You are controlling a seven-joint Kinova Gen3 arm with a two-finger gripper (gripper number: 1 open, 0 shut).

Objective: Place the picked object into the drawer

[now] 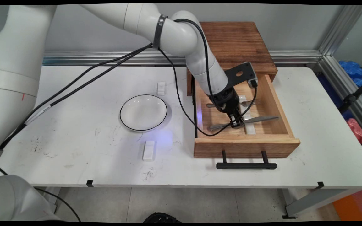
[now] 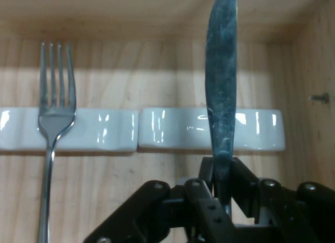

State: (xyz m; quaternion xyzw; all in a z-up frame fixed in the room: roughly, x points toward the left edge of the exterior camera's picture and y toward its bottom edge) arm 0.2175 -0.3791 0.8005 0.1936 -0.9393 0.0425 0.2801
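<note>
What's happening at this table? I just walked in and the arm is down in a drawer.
The gripper is reaching into the open wooden drawer and its jaws are shut on the handle of a knife. The knife is held above one of two white rests on the drawer floor, and a fork lies across the other one. Outside the drawer, a white plate and two small white blocks sit on the table.

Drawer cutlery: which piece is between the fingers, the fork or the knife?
The knife; the fingers are clamped on its handle, while the fork lies untouched beside it.
</note>
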